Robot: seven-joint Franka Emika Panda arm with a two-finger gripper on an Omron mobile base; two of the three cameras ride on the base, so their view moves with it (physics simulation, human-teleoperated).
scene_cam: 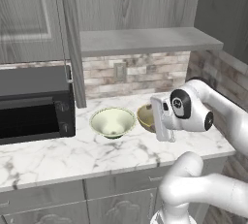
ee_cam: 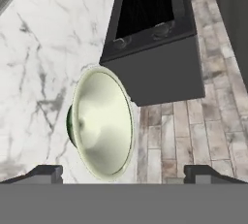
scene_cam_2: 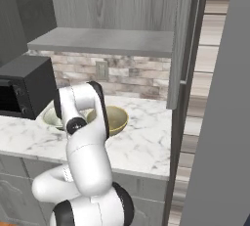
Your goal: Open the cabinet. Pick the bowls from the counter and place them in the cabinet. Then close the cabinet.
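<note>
Two bowls sit side by side on the white marble tabletop (scene_cam: 58, 157) of a simulated kitchen, both with nothing inside. The cream bowl (scene_cam: 113, 122), its outside patterned in dark green, stands nearer the black microwave (scene_cam: 34, 104); the tan bowl (scene_cam: 146, 115) stands just to its right, partly behind the robot's wrist. From the right base view the tan bowl (scene_cam_2: 111, 119) shows more fully, with the cream bowl (scene_cam_2: 50, 116) peeking out behind the white arm.

Above them the grey wood-grain wall cabinet (scene_cam: 145, 5) stands open, its left door (scene_cam: 72, 39) swung out edge-on over the microwave and its right door (scene_cam_2: 181, 44) swung out on the far side. The grey shelf (scene_cam: 145, 40) inside holds nothing.

The robot's hand (ee_cam: 123, 172) hovers to the right of the cream bowl (ee_cam: 102, 123), its two dark fingertips (ee_cam: 46, 173) spread wide apart and gripping nothing. In that view the microwave (ee_cam: 155, 39) lies just beyond the bowl, against the brick backsplash (ee_cam: 189, 131).

No brand, label or legible writing appears on the bowls, the microwave or the cabinet.
</note>
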